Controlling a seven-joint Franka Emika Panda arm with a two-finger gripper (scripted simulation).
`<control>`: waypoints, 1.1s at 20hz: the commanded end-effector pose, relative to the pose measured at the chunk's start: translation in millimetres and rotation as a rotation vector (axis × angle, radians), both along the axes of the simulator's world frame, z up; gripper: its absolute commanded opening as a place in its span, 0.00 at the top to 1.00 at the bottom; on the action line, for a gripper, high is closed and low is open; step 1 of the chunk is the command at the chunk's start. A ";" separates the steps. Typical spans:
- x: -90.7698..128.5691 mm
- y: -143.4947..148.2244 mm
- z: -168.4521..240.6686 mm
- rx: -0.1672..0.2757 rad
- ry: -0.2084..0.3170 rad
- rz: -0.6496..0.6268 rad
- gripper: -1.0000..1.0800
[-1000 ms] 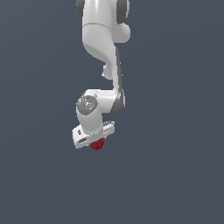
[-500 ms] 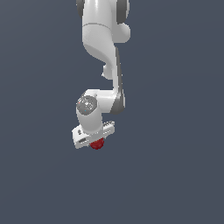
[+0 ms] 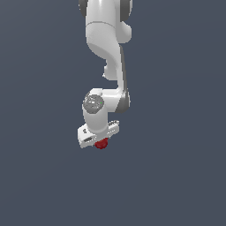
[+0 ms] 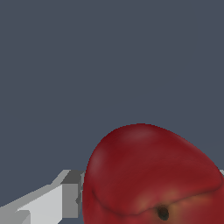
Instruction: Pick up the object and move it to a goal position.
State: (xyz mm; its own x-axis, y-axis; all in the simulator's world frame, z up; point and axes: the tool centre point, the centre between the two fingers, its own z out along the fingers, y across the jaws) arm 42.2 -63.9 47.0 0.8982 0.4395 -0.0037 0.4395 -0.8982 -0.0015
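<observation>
The object (image 3: 102, 144) is a small dark red rounded lump that sits just under the white gripper (image 3: 101, 140) in the exterior view. The gripper hangs from the white arm, close to the dark grey ground, and is shut on the object. Seen from the wrist, the object (image 4: 151, 179) fills much of the picture, glossy red with a dark pit near its lower part. One light grey finger (image 4: 48, 203) presses against its side. The other finger is almost wholly out of the picture.
The white arm (image 3: 108, 48) comes down from the top of the exterior view. Around it there is only a flat dark grey surface (image 3: 176, 176), with no other objects or goal marker in sight.
The gripper, still holding the object, has shifted slightly toward the exterior view's right and a little upward. Its grip has not changed.
</observation>
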 end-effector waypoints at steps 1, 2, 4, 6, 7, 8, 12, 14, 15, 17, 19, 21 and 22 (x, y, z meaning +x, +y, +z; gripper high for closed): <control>-4.2 13.0 3.3 0.000 -0.003 0.001 1.00; -6.9 19.4 4.2 0.000 -0.003 0.001 1.00; -13.3 34.4 6.2 0.000 -0.003 0.001 1.00; -20.9 52.3 8.7 0.000 -0.003 0.001 1.00; -25.1 62.6 10.3 0.000 -0.003 0.002 1.00; -29.5 73.2 11.7 0.000 -0.003 0.002 1.00; -48.8 119.5 18.1 0.000 -0.003 0.002 1.00; -58.3 142.8 21.4 0.000 -0.003 0.002 1.00; -62.9 154.4 23.0 0.000 -0.003 0.002 1.00; -71.9 177.1 26.1 0.000 -0.003 0.002 1.00; -80.5 199.1 29.2 0.000 -0.003 0.002 1.00; -88.4 219.8 32.3 0.000 -0.004 0.002 1.00; -91.8 229.0 33.6 0.000 -0.004 0.002 1.00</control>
State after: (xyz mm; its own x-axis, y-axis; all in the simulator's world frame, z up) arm -44.3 150.2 77.2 0.8966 0.4428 -0.0030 0.4428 -0.8966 -0.0007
